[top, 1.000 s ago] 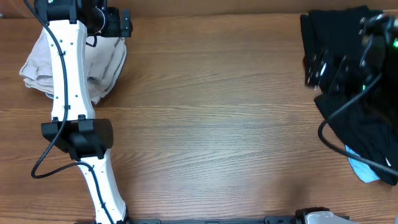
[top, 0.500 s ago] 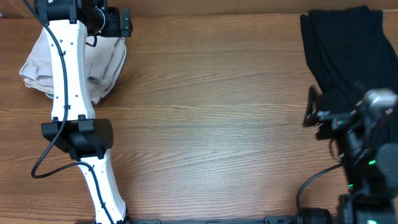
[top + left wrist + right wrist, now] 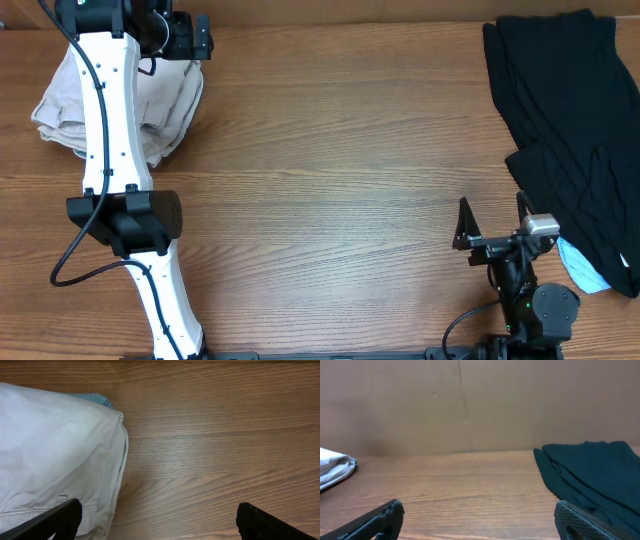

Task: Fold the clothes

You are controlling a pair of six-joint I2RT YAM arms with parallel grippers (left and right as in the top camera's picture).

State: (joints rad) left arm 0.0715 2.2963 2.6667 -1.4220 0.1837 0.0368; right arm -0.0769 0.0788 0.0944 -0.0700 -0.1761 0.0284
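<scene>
Right gripper (image 3: 492, 218) at 3 o'clock over surface (image 3: 340, 180), fingers wide, empty. Light-blue denim (image 3: 582, 270) peeks from under black garment (image 3: 570, 110), 4 to 2 o'clock. Cream shorts (image 3: 165, 100) bunched at 10 o'clock. Left gripper (image 3: 157, 507) over their far edge, fingers wide, holding nothing.

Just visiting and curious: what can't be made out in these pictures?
Overhead: the left arm covers part of the cream shorts.
Overhead: the black garment runs off the right edge.
Overhead: a light-blue cloth is mostly buried under it.
Left wrist: denim shows only a sliver beneath the cream shorts.
</scene>
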